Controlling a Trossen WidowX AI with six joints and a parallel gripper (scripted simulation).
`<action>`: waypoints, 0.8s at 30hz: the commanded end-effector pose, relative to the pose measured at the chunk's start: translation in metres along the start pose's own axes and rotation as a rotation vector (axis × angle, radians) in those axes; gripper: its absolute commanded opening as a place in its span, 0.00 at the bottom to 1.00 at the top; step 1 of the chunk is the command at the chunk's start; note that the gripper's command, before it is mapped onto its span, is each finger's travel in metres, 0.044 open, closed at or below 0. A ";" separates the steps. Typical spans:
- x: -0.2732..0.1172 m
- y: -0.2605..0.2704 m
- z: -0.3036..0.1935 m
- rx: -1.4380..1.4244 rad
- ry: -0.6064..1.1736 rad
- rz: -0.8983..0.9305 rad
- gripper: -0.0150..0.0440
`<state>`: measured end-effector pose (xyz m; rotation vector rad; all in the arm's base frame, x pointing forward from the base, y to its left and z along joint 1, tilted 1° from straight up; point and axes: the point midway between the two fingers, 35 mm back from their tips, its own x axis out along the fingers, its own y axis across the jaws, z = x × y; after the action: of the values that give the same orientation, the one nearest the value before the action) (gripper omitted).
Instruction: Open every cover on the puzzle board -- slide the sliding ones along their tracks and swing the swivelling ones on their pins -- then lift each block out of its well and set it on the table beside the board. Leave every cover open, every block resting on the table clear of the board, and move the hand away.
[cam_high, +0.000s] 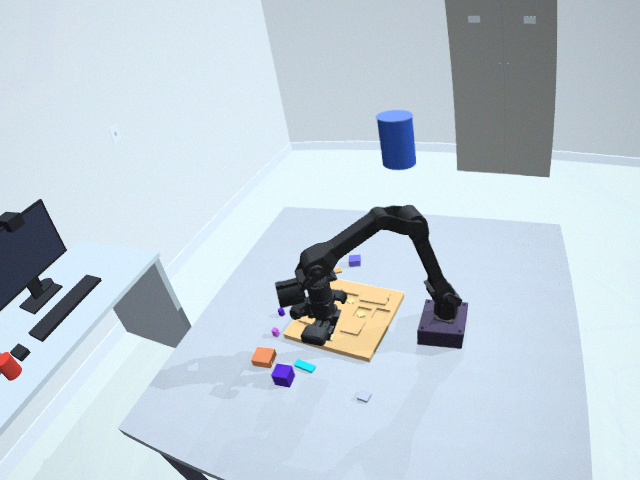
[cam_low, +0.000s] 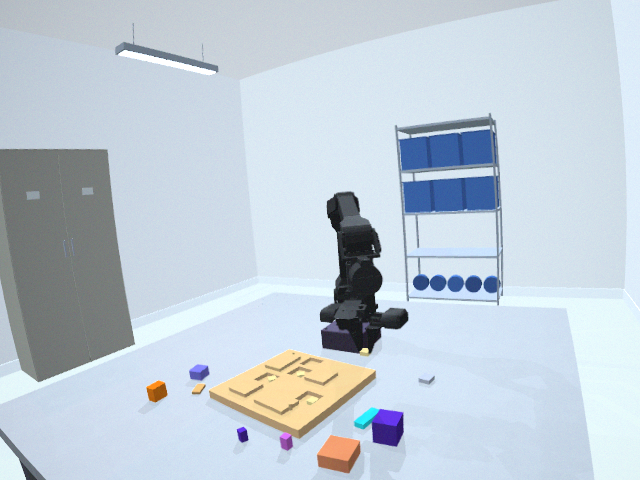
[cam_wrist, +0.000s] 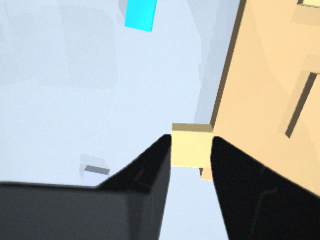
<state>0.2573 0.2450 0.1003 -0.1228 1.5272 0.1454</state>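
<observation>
My gripper (cam_low: 364, 350) (cam_wrist: 190, 143) is shut on a pale yellow block (cam_wrist: 192, 150), held in the air just off the edge of the wooden puzzle board (cam_high: 364, 349) (cam_low: 338, 388) (cam_wrist: 250, 100). On the board, four raised covers stand beside uncovered wells: a back cover (cam_low: 282, 360), a right cover (cam_low: 321, 375), a left cover (cam_low: 246, 387) and a front cover (cam_low: 275, 401). Pale yellow blocks show in three wells: a front block (cam_low: 311, 399), a left block (cam_low: 272, 378) and a middle block (cam_low: 300, 373). The back well looks empty. In the top view the hand hides part of the board.
Near the board lie a cyan bar (cam_high: 305, 365) (cam_low: 367, 417) (cam_wrist: 141, 14), purple cube (cam_high: 282, 375) (cam_low: 387, 427), orange block (cam_high: 263, 357) (cam_low: 338, 453), magenta block (cam_low: 286, 441), small violet block (cam_low: 242, 434) and grey tile (cam_high: 364, 396) (cam_low: 426, 378) (cam_wrist: 96, 175). A lavender block (cam_low: 199, 372), orange cube (cam_low: 156, 391) and flat orange piece (cam_low: 198, 388) lie opposite.
</observation>
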 end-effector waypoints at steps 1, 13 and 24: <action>0.003 0.013 0.000 0.003 0.002 -0.004 0.39; 0.011 0.041 -0.003 0.003 0.002 -0.002 0.39; 0.029 0.043 -0.001 0.003 0.002 -0.002 0.39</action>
<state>0.2500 0.2880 0.0804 -0.1168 1.5224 0.1529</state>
